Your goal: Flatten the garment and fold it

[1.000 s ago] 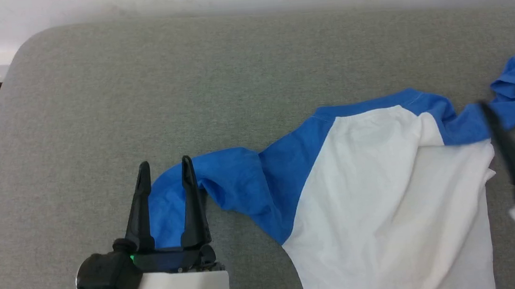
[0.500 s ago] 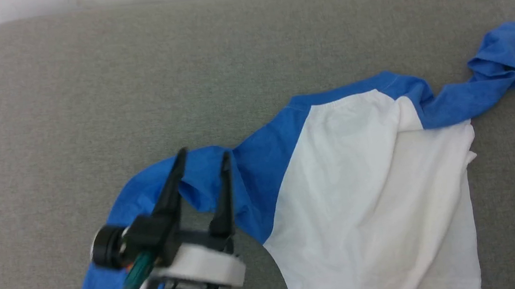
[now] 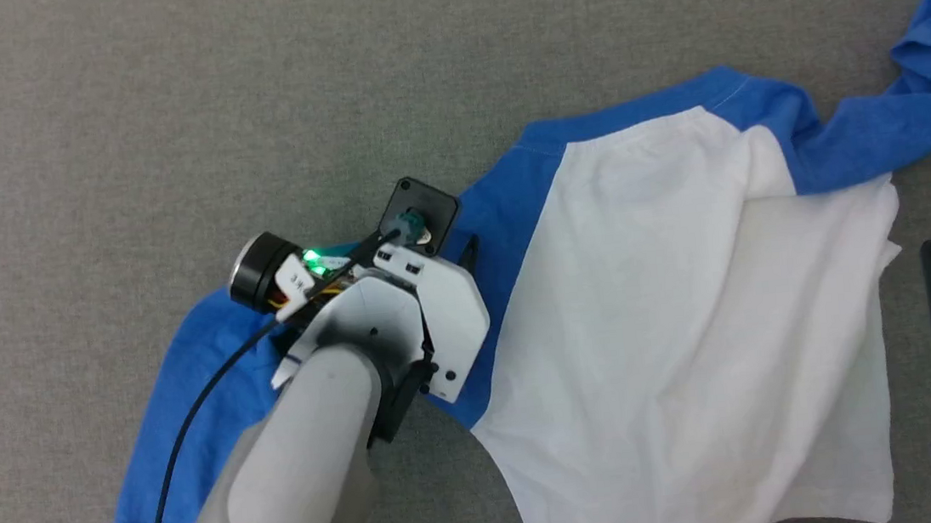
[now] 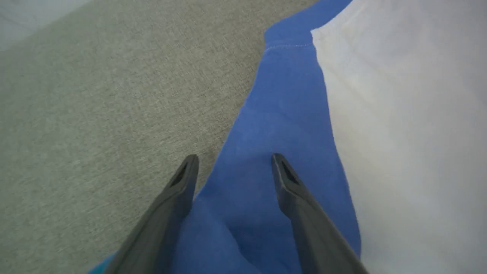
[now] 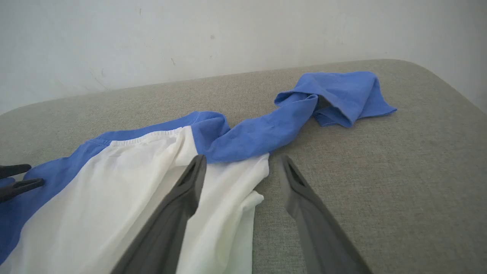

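Across the frame's centre and right, the garment [image 3: 676, 318] lies rumpled on a grey cushion [image 3: 161, 111], with one sleeve bunched at upper right. Flattening looks unfinished and folding unbegun. The left gripper [image 4: 234, 160], jaws wide, hovers over the blue sleeve's edge. The right gripper [image 5: 242, 158], wide and empty, hovers at lower right.

The head view looks almost straight down, from well above, on the soft white cloth shirt with royal-blue sleeves [image 3: 676, 318], which lies on a grey woven-fabric cushion [image 3: 118, 115]. The left wrist view sits low and very near the shirt's left blue sleeve. It faces along the sleeve toward the blue-and-white seam, past the left gripper [image 4: 232, 167]. The right wrist view stands just off the shirt's right edge, further back, facing across the shirt to a plain pale wall [image 5: 190, 34]. The head and right wrist views share the shirt's white body and its bunched right sleeve.
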`<state>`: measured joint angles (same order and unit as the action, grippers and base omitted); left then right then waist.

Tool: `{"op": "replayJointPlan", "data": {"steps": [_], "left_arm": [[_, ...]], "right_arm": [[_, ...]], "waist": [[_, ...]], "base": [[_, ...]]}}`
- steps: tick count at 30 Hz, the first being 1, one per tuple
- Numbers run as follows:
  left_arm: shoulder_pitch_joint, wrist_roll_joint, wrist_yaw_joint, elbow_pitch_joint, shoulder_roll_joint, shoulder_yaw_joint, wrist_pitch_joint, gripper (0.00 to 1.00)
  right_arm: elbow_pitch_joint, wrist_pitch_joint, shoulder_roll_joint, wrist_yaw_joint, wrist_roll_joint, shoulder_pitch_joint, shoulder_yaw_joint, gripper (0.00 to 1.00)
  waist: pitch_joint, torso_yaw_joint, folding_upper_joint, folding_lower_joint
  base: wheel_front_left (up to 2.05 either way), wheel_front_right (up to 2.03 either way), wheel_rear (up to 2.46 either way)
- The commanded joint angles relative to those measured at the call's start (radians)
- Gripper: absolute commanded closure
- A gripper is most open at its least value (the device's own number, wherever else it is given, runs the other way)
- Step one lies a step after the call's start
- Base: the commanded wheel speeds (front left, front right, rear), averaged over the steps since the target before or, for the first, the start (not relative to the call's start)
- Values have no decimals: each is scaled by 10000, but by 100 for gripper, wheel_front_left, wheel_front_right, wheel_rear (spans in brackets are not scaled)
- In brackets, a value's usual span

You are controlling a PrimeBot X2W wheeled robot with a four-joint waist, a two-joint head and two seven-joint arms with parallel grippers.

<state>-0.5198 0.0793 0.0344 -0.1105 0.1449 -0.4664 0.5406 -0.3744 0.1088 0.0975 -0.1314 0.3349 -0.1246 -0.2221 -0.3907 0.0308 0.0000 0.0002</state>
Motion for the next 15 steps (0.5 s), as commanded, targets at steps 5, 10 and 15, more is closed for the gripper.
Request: {"op": "replayJointPlan", "data": {"steps": [5,10,15], "left_arm": [[-677,411,116,-1339,-226,97,610,0],[-935,337,151,-2581,-188,-113,1485,0],[-798,782,420,-3016,-344,-314,2280,100]], "right_arm": [[69,80,302,7,184,158,34,0],[108,155,490,7,277,208,119,0],[136,232,584,7,313,187,104,0]], "waist": [[-436,48,0,-2],[-474,34,0,-2],[-320,80,0,-2]], "base": [[0,0,0],[0,0,0],[0,0,0]]}}
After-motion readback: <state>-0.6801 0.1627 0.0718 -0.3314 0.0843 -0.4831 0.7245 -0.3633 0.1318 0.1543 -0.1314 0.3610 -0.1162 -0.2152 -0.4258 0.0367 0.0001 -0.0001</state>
